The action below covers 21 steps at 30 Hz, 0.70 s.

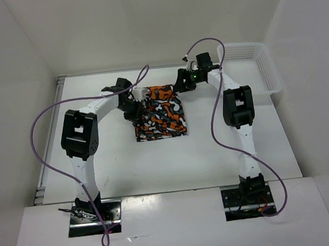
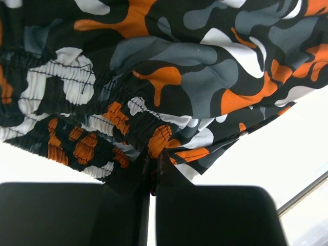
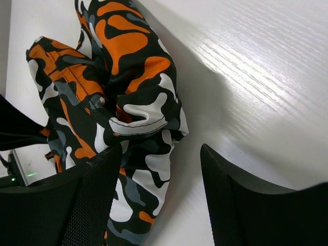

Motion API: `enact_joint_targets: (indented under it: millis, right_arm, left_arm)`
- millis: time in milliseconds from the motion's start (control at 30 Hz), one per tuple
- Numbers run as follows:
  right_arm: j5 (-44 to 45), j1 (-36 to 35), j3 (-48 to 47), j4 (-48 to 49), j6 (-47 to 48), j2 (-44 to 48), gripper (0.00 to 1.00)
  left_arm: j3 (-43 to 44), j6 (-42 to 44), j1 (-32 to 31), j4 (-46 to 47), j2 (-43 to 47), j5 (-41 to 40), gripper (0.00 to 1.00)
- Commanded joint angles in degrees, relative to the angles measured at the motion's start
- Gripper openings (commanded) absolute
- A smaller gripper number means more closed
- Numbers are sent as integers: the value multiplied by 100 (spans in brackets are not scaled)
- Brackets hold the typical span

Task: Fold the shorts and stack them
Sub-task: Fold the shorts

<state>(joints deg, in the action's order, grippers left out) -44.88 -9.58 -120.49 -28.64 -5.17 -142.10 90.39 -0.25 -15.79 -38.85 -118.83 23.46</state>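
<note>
The camouflage shorts (image 1: 161, 116) lie bunched on the white worktop (image 1: 156, 164), toward its far side. My left jaws are closed tight, pinching the gathered elastic waistband (image 2: 102, 120) at the shorts' left edge. My right jaws stand wide apart at the far right corner of the shorts and grip nothing, though cloth lies against one finger (image 3: 87, 205). A white mesh basket (image 1: 250, 63) sits well apart, at the far right.

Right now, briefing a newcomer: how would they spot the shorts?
On the white table, look toward the middle of the far edge. The shorts lie there, the only patterned thing: orange, black, white and grey blobs, unlike the plain white basket.
</note>
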Motion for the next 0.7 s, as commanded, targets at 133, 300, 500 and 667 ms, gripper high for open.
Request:
enact_joint_targets:
  millis: [133,300,500,667]
  right_arm:
    - [-662,115,-256,245,-213,464,70]
    - [-996,62,-142,421,-441,517,73]
    - [-84,-210,-142,343,-433,350,75]
    - [971,-571,-89,350,-844,78,69]
  left_arm:
    - [-425,25,15,-149,395,97,0]
    - [-487,25,15,-149,457,-52,0]
    - [-382,25,-38,-202,404,-52,0]
    - [-267,25,-38,-254,342,-114,0]
